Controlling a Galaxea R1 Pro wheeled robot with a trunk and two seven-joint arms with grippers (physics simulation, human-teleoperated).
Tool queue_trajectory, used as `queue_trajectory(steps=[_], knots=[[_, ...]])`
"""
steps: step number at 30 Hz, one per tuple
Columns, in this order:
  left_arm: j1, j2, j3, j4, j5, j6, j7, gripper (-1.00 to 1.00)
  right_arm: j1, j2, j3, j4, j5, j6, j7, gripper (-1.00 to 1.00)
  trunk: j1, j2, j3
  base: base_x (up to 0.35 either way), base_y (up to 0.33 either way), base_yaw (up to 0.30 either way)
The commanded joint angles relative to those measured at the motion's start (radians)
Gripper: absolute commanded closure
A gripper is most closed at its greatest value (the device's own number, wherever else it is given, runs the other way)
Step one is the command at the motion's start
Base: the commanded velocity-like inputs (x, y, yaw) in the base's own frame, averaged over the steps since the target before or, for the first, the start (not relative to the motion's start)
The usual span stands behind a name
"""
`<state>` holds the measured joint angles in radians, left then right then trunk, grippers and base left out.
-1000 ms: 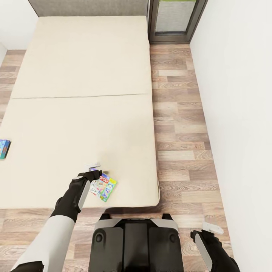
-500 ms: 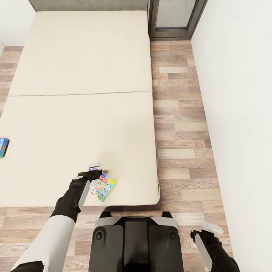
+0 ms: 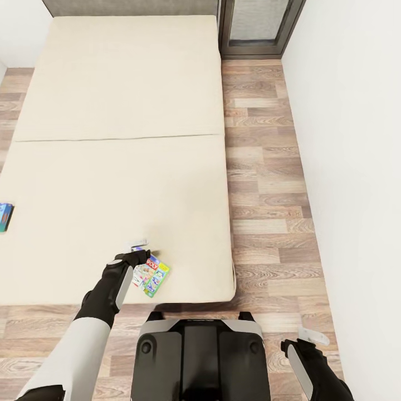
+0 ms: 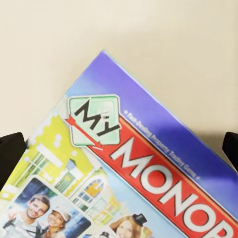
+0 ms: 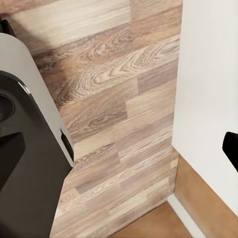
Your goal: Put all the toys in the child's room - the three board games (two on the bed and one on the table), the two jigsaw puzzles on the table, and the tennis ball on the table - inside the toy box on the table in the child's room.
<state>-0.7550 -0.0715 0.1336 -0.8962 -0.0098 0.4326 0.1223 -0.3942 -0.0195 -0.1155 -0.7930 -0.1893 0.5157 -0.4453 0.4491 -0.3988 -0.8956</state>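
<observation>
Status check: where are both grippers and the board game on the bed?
Left gripper open, poised over the Monopoly board game near the bed edge. Right gripper idle, low over the floor. Second game lies far left. Nothing obstructing.

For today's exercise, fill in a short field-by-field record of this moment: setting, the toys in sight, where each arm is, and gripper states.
setting: bed with a cream cover, wood-plank floor, white wall at the robot's right
near toy: Monopoly board game lying flat near the bed's foot edge
far toy: blue board game at the bed's left edge, cut off by the picture
left gripper: over the Monopoly box, fingers spread either side of it in the left wrist view, open
right gripper: low beside the robot's base, above the floor; state cannot be told
</observation>
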Motion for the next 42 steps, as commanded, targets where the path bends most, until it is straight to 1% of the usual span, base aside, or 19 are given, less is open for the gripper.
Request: queue_trajectory(steps=[1,23,42], knots=[[0.0,-0.001,0.001,-0.001,0.007,0.005,0.002,-1.0,0.0,0.0,0.002,-0.002,-0.01,0.003,-0.007,-1.0,0.001,-0.001,-0.001,0.0,0.0,0.0],[0.0,-0.001,0.001,-0.001,0.007,0.005,0.0,-1.0,0.0,0.0,0.002,-0.002,-0.01,0.003,-0.007,-1.0,0.001,-0.001,-0.001,-0.002,0.0,0.0],[0.0,-0.001,0.001,-0.001,0.007,0.005,0.001,-1.0,0.0,-0.001,0.002,-0.002,-0.01,0.001,-0.007,-1.0,0.001,-0.001,-0.001,-0.076,0.0,0.0]])
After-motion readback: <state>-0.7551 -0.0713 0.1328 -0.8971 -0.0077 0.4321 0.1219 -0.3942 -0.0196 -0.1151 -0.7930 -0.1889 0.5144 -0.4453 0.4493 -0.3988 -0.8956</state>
